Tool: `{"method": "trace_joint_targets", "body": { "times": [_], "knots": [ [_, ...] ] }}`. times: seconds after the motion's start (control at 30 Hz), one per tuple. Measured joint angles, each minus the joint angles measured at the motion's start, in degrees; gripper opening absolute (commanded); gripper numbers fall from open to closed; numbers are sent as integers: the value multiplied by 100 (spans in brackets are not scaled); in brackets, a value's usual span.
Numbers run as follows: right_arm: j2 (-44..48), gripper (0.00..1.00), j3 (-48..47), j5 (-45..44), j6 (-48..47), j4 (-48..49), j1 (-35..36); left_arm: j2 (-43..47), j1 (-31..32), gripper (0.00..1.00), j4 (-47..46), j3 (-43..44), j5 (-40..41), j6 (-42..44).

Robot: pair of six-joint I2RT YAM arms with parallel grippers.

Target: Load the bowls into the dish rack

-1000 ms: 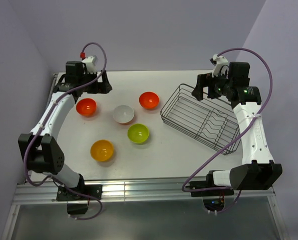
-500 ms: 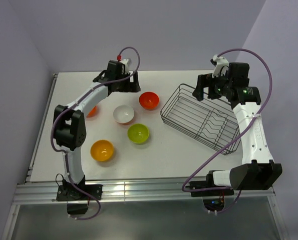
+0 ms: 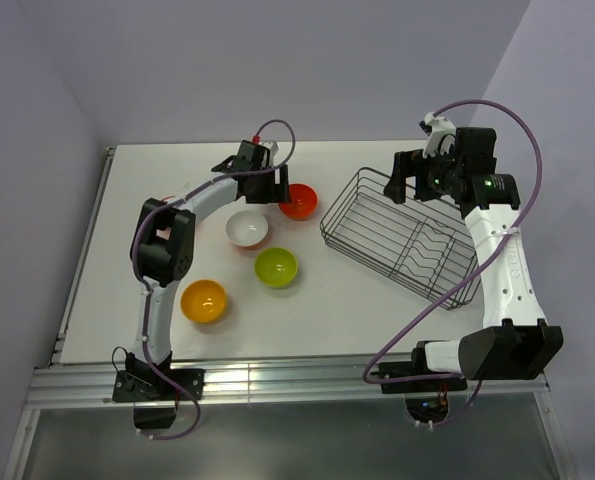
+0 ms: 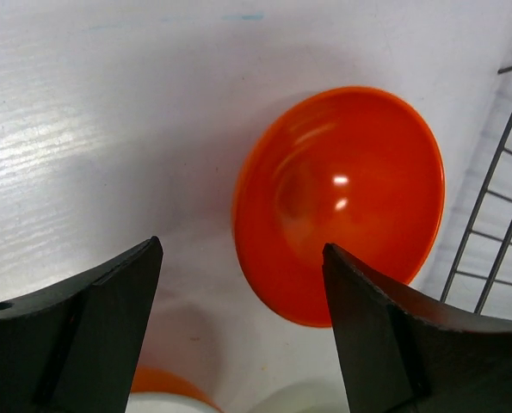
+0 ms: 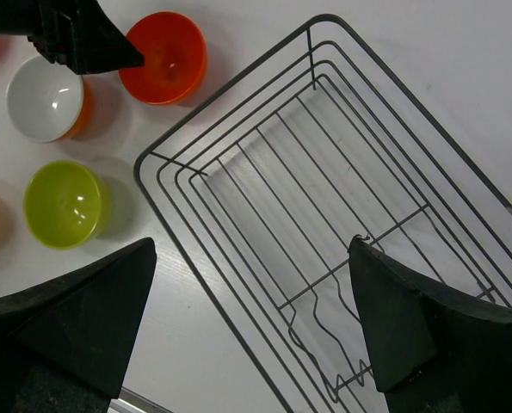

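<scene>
Left gripper hovers spread wide above a red bowl that sits on the table just beside the rack. We judge nothing loaded yet: the rack holds no bowl, and the white bowl, green bowl and yellow bowl lie out on the table. Right gripper hangs wide open over the rack.

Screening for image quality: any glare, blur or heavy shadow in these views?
Left wrist: bright specular spots on the red-orange bowl, sheen on the table. Right wrist: dish rack wires sharp, right end effector fingers dark silhouettes. Top external: even light, soft shadows.
</scene>
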State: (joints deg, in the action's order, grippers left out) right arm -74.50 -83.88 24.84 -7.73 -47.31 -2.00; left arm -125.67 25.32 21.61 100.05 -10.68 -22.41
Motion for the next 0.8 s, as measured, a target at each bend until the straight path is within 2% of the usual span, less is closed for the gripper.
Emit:
{"method": "trace_joint_targets", "body": {
  "times": [0.13,0.37,0.53,0.63,0.67,0.73,0.8],
  "knots": [
    [-4,100,0,-7,33,-7,0,-179,-4,76,-92,168,-57,-109],
    [-72,100,-55,-417,153,-52,0,-396,0,56,-164,267,-282,-275],
    [-155,100,-356,-1115,219,-76,0,-446,0,52,-166,341,-385,-367],
    [-131,100,-501,-1429,234,-37,0,-446,0,42,-168,358,-448,-404],
    [-103,100,-520,-1499,232,7,0,-446,0,33,-166,358,-459,-407],
    [-11,100,-525,-1585,216,57,0,-459,0,24,-146,385,-476,-424],
    [85,100,-551,-1620,199,55,0,-498,0,4,-133,450,-520,-463]
  ]
}}
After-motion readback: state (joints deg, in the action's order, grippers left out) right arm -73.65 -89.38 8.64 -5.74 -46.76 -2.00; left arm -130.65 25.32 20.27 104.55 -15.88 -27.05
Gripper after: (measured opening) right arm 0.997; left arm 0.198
